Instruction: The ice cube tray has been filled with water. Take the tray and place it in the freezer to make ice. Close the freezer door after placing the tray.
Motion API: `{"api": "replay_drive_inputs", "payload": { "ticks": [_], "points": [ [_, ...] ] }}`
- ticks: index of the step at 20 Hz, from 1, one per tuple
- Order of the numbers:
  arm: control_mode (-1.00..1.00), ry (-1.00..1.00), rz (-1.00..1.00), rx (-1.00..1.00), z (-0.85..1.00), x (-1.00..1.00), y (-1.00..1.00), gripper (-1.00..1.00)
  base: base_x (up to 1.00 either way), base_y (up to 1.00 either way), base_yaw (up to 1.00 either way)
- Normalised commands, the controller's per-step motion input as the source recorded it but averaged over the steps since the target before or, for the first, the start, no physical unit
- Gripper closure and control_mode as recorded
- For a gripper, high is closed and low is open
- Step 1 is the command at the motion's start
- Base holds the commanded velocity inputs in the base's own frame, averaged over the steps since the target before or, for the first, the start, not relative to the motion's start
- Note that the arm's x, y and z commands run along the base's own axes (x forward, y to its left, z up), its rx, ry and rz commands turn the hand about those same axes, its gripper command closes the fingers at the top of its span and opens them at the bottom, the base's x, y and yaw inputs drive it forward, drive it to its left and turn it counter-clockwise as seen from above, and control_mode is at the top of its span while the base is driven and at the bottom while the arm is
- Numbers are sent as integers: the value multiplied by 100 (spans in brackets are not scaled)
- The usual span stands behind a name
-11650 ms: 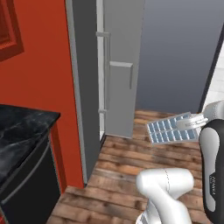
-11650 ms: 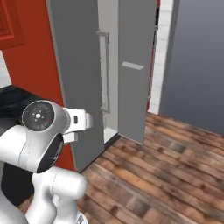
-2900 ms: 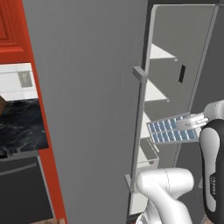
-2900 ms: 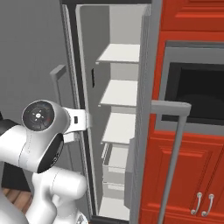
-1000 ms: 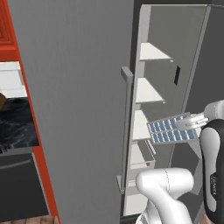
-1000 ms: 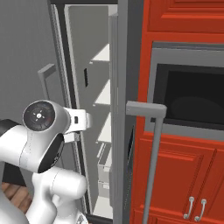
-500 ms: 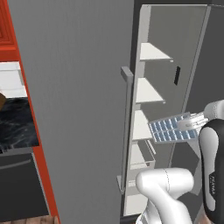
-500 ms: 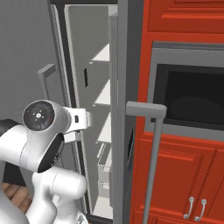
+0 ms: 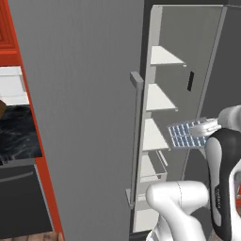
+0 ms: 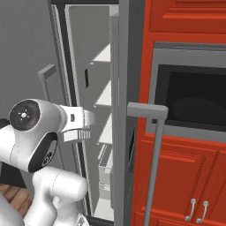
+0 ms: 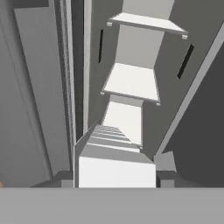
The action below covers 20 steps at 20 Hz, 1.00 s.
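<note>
Holding the ice cube tray (image 9: 187,135) tilted, by one end, the gripper (image 9: 205,127), clamped on it, faces the white shelves (image 11: 130,82) of the open freezer (image 9: 179,56).

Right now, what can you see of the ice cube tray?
The ice cube tray is a small, flat, pale grey rectangle with rows of square light-blue cells. It sits tilted, held at one end by the closed end effector, in front of the open freezer's white shelves, not resting on any of them.
</note>
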Motion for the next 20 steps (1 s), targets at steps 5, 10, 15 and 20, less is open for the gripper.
{"api": "replay_drive_inputs", "payload": {
  "ticks": [5, 10, 15, 20],
  "points": [
    [-100, 0, -18, 0, 0, 0, 7, 100, 0, 0, 0],
    [-100, 0, -15, 0, 0, -11, 17, 100, 0, 0, 0],
    [-100, 1, -17, 9, 2, -10, 9, 100, 0, 0, 0],
    [-100, 0, -15, 29, 0, -19, 0, 100, 0, 0, 0]
  ]
}}
